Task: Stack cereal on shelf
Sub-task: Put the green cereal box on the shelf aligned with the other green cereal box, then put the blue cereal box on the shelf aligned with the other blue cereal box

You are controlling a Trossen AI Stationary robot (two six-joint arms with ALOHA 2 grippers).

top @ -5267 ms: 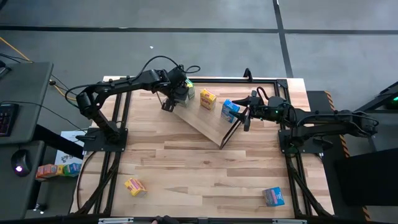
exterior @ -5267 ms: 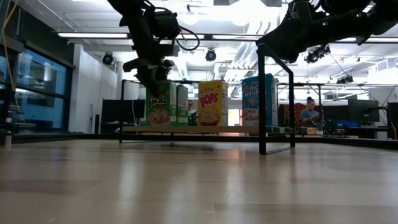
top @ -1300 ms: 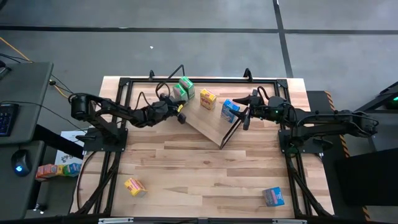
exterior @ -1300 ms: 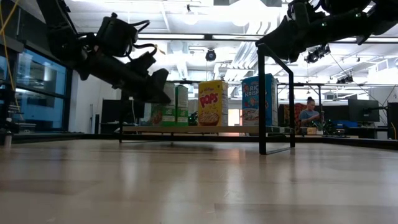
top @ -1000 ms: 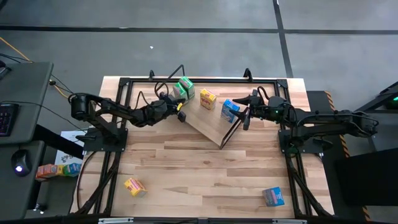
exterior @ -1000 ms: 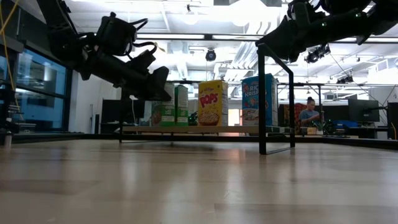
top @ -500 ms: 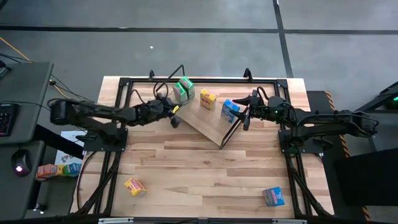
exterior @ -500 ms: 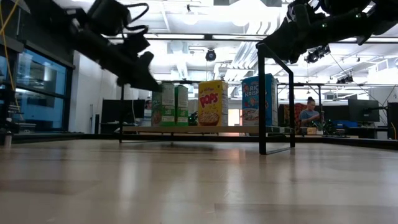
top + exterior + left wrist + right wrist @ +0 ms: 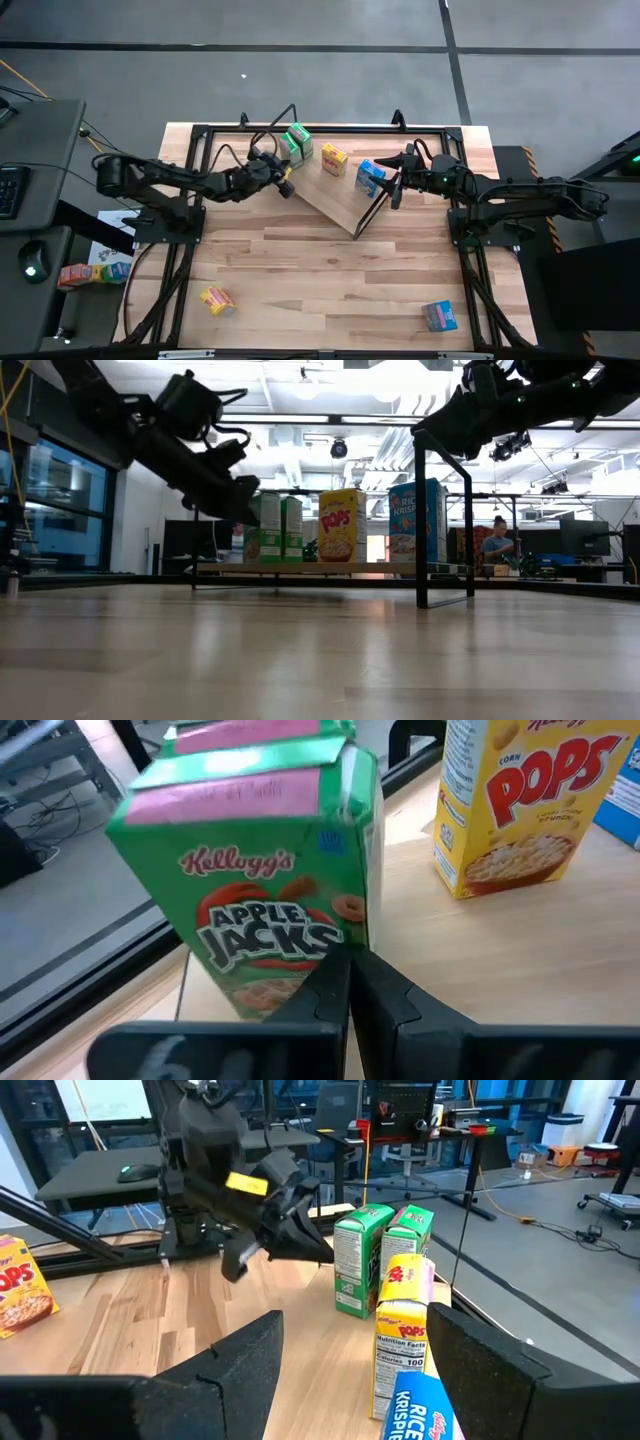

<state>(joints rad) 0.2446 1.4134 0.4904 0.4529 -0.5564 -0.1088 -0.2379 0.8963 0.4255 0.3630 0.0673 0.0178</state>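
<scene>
The shelf (image 9: 335, 200) is a light wood board lying aslant at the table's far middle, with a black wire leg (image 9: 420, 520) at its right end. On it stand two green cereal boxes (image 9: 296, 143), a yellow one (image 9: 334, 159) and a blue one (image 9: 370, 177). My left gripper (image 9: 287, 188) is shut and hovers just in front of the green boxes (image 9: 270, 910), at their near side. My right gripper (image 9: 396, 188) is open at the shelf's right end, beside the blue box (image 9: 420, 1415). My right gripper stands at the top of the shelf's wire leg (image 9: 418, 438). The arm itself hides that spot, so I cannot tell whether a finger touches the leg.
A yellow box (image 9: 217, 299) lies on the table near the front left and a blue box (image 9: 440, 316) near the front right. More small boxes (image 9: 92, 272) sit off the table's left edge. A person (image 9: 497, 540) sits in the room behind.
My left gripper has shut, turned and come down a little, staying by the green boxes. The left green box has turned and shifted; the other boxes, the shelf and my right arm have kept still.
</scene>
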